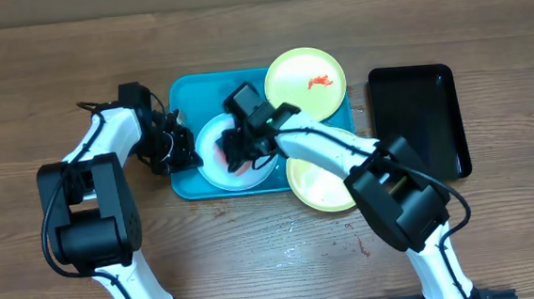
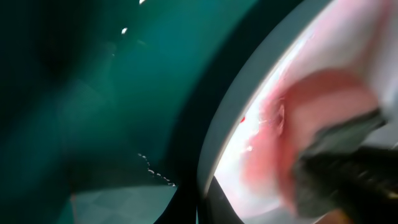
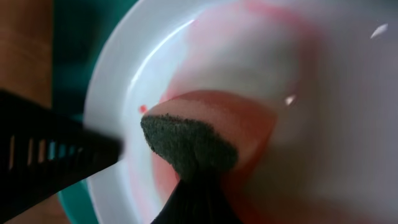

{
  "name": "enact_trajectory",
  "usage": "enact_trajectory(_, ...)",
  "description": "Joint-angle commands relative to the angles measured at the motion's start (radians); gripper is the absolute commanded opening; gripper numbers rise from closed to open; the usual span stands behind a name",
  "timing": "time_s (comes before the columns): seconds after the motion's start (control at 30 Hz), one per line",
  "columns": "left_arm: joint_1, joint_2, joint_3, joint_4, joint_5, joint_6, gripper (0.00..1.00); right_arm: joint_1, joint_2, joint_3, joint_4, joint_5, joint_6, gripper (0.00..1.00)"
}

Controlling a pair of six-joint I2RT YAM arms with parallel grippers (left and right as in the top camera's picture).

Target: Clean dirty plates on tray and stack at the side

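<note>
Right wrist: sponge [image 3: 189,146] is nearest the lens, dark scouring face toward it, body stained pink. Right gripper [image 3: 194,196] is clamped tight on it, with the tip pressed into the well of the pale plate [image 3: 348,155]. A pink film covers the well and one red speck [image 3: 143,109] sits near the rim. There's a slatted dark part at the left edge, can't tell whose.

Left wrist: blurred, lens almost on the tray [image 2: 93,93] floor. The plate rim arcs through the right half and the sponge sits on the smear. This arm's own fingertips show at the bottom centre, at the plate rim.

Overhead: pale plate lies in the tray, left of centre. Left gripper [image 1: 180,151] is closed right down at its left rim; can't tell if it actually pinches the rim. A yellow plate [image 1: 304,76] with red sauce sits over the tray's top-right corner. A second yellow plate [image 1: 319,191] overhangs the lower-right edge, partly under the right arm. Black tray [image 1: 416,120] is well to the right.

My read:
- Step in hand is scrubbing the pale plate, and it looks about half done.
- The sponge looks loaded, so it's likely spreading film rather than lifting it.
- Lay it flatter and use short overlapping strokes from centre out to the rim, including the speck.
- Keep the left side bracing so the plate doesn't skate.
- Don't stack until the film is gone.
</note>
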Motion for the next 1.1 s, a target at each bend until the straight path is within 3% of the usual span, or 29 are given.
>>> enact_trajectory(0.0, -0.008, 0.011, -0.003, -0.001, 0.123, 0.038, 0.04, 0.038, 0.038, 0.001, -0.003, -0.059, 0.015, 0.04)
enact_trajectory(0.43, -0.008, 0.011, -0.003, -0.001, 0.115, 0.041, 0.04, -0.090, 0.038, 0.135, -0.317, 0.325, -0.080, 0.04)
enact_trajectory(0.73, -0.008, 0.011, -0.003, -0.002, 0.093, 0.040, 0.04, -0.111, 0.042, 0.158, -0.241, 0.233, -0.098, 0.04)
enact_trajectory(1.07, -0.008, 0.011, -0.003, -0.003, 0.093, 0.040, 0.04, 0.020, 0.141, 0.158, -0.113, 0.036, -0.097, 0.04)
